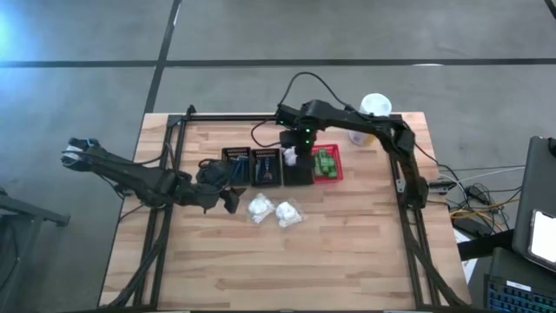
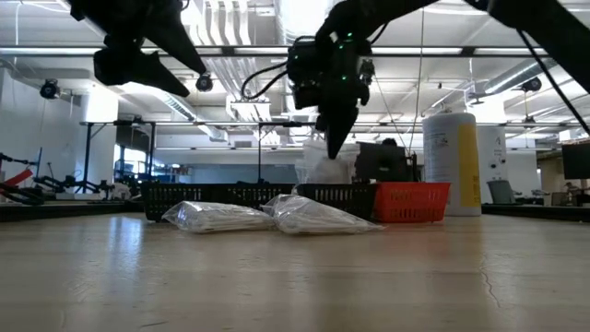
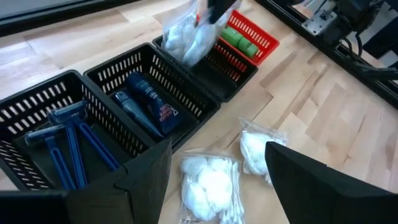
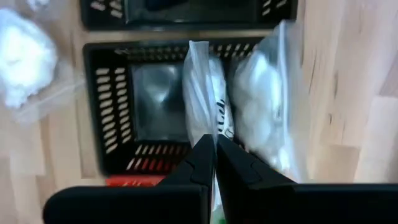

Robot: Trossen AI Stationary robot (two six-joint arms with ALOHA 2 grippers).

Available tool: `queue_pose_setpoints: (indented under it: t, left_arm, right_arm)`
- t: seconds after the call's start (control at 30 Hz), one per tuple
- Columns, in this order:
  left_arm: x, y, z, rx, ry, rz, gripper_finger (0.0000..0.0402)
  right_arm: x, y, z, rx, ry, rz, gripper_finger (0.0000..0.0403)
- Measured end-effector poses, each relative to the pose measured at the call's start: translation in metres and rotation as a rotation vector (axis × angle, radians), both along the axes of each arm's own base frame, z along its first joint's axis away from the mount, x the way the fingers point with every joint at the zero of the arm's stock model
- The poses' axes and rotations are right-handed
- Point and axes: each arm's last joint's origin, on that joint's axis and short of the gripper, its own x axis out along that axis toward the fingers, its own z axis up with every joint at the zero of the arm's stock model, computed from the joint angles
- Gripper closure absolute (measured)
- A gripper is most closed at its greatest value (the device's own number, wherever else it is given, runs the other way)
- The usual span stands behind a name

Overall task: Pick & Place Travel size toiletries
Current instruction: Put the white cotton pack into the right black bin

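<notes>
The right tool [image 4: 214, 163] is pressed together on the top edge of a clear bag of white puffs [image 4: 249, 118], pinching the plastic so the bag hangs below it over the empty black basket [image 4: 152, 99], the third in a row of four on the bench [image 1: 261, 269]. The step in hand looks like the placing of this bag: it is carried and hovering, not yet set down, and in the low view its bottom seems to hang just above the basket's rim. The next move calls for lowering it straight into that basket and only then letting go, since the limp plastic could catch on the rim or drape over the edge. The left tool [image 3: 217, 180] is spread wide and holds nothing, hovering just beside the row, above two more bags of white puffs [image 1: 275, 210] that lie flat on the bench, touching each other, just in front of the baskets. These would be picked next, and their slack, crinkled wrapping offers a better pinch than the soft lumps inside. Elsewhere in the row, the red basket [image 1: 327, 165] holds the green bottles [image 1: 326, 162], another black basket holds dark blue tubes [image 3: 146, 106], and the end one holds blue razors [image 3: 65, 134].
</notes>
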Motion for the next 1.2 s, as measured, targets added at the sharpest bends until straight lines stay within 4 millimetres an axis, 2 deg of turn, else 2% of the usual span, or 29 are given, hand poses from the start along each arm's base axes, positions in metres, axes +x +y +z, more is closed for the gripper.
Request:
queue_pose_setpoints:
  t: [0.17,0.4,0.63,0.77,1.03,1.2]
  left_arm:
    - [0.000,0.000,0.000,-0.012,-0.013,0.027,0.0138]
    - [0.000,0.000,0.000,-0.023,-0.021,0.037,0.0138]
    - [0.000,0.000,0.000,-0.026,-0.023,0.041,0.0138]
    - [0.000,0.000,0.000,-0.026,-0.023,0.041,0.0138]
    - [0.000,0.001,0.000,-0.027,-0.024,0.042,0.0138]
    - [0.000,0.000,0.000,-0.028,-0.024,0.043,0.0138]
  right_arm:
    - [0.011,-0.011,-0.016,0.020,0.058,-0.014,0.0394]
    - [0.015,-0.014,-0.020,0.013,0.053,-0.017,0.0394]
    - [0.018,-0.016,-0.018,-0.074,0.043,-0.029,0.0391]
    - [0.018,-0.016,-0.017,-0.077,0.040,-0.030,0.0364]
    - [0.018,-0.016,-0.017,-0.081,0.044,-0.055,0.0285]
    - [0.018,-0.014,-0.015,-0.118,0.050,-0.055,0.0255]
